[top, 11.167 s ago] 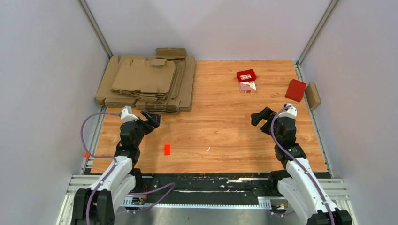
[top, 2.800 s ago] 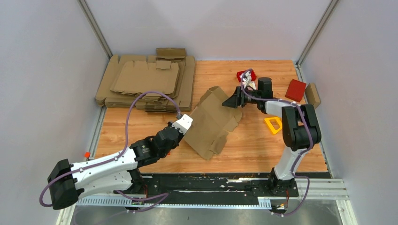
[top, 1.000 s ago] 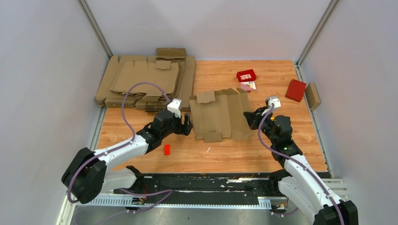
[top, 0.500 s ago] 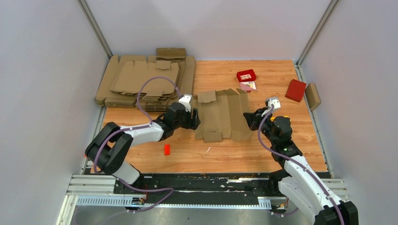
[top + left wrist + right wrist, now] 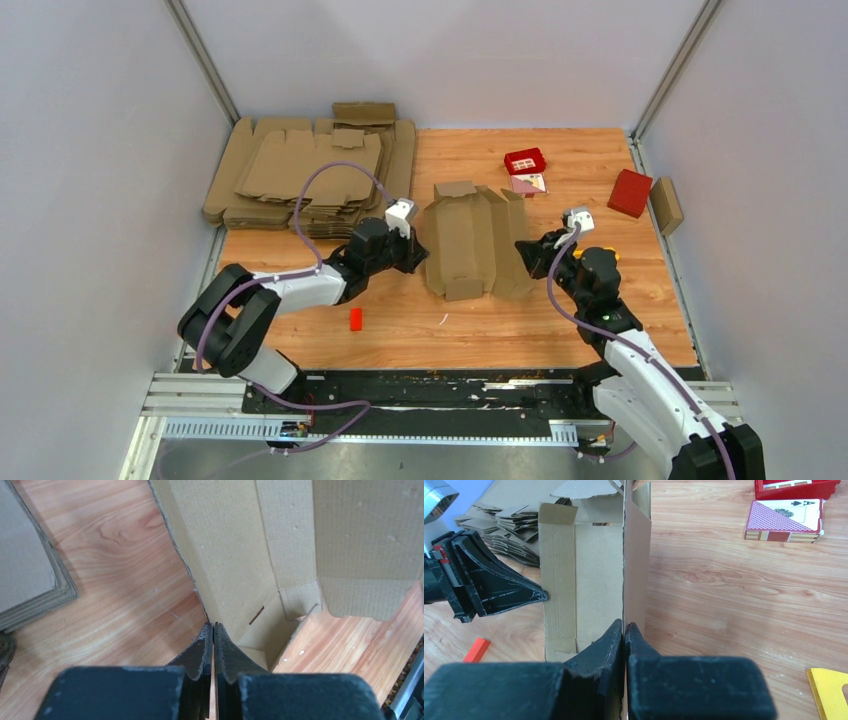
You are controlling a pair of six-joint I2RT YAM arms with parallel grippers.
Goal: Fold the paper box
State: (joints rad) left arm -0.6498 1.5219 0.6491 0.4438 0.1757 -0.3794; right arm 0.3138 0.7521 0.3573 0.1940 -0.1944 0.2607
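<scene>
The paper box (image 5: 470,245) is a brown die-cut sheet in the middle of the table, its two side panels raised so it forms a shallow trough. My left gripper (image 5: 421,254) is at its left edge. In the left wrist view the left gripper (image 5: 213,625) is shut, its tips pinching the thin edge of the left panel (image 5: 235,555). My right gripper (image 5: 527,258) is at the right side. In the right wrist view the right gripper (image 5: 624,626) is shut on the upright right panel (image 5: 636,565), seen edge-on. The left fingers (image 5: 499,590) show across the box.
A pile of flat cardboard blanks (image 5: 310,175) lies at the back left. An open red box (image 5: 525,160) and a card pack (image 5: 781,520) sit at the back right, with a red box (image 5: 629,192) and a brown block (image 5: 666,204) by the right wall. A small red piece (image 5: 355,318) lies near front, a yellow piece (image 5: 829,690) by my right arm.
My left gripper has closed on the box's left edge. That left panel has lifted off the table, so the sheet now looks narrower. The right arm has barely moved.
</scene>
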